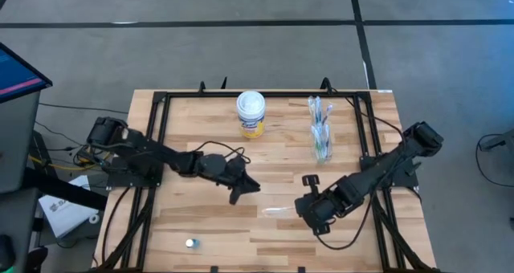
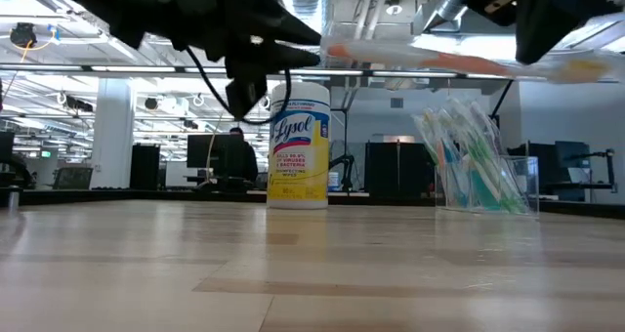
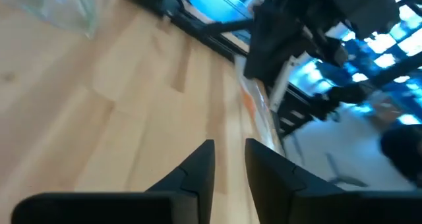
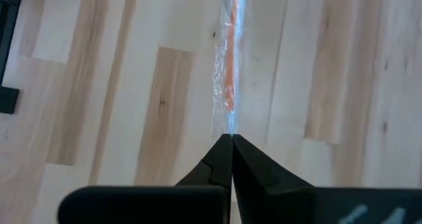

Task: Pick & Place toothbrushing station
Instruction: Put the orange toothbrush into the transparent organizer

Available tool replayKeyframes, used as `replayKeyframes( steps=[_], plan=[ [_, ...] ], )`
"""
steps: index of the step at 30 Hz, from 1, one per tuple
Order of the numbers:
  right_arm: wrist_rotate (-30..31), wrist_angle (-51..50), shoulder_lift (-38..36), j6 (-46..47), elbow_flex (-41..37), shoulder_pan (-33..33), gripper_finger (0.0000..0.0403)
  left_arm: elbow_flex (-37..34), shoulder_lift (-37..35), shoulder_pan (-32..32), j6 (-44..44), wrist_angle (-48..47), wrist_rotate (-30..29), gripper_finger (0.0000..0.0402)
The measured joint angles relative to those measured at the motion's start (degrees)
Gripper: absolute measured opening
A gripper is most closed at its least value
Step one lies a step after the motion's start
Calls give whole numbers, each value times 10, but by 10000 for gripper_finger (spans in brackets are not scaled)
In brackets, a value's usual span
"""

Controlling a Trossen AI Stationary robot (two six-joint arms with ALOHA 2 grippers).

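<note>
Toothbrush (image 4: 227, 72) in a clear wrapper, with an orange part showing inside, is held up in the air over the middle of the tabletop (image 1: 201, 217). It hangs between the two hands.

On the left, the left arm reaches in from nine o'clock, low and stretched out toward the middle. Its left hand (image 1: 245, 186) points at the loose end of the wrapped toothbrush, and its two fingers (image 3: 198, 168) are a little apart with nothing between them.

On the right, the right arm comes in from three o'clock and bends down. The right hand (image 4: 231, 140) has its fingers pressed together on the end of the wrapper, so the toothbrush sticks out toward nine o'clock.

At twelve o'clock stands a yellow wipes can (image 1: 250, 114) with a white lid. Near one o'clock is a clear cup (image 1: 321, 136) full of wrapped toothbrushes. Both stand well apart from the hands. A small round thing (image 1: 191, 243) lies near seven o'clock.
</note>
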Motion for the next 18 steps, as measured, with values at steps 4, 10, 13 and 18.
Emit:
replayKeyframes(
  steps=[4, 10, 13, 18],
  plan=[
    [-2, -14, 0, -18, 9, -15, 0, 1, 22, 21, -56, 14, 72, 99],
    [-3, -15, 0, -38, 10, -35, 0, 30, 54, 32, -92, 28, 128, 134],
    [-4, -17, 0, -41, 10, -43, 0, 55, 75, 32, -95, 27, 131, 146],
    [-4, -20, 0, -49, 10, -46, 0, 92, 116, 32, -107, 29, 161, 158]
  ],
)
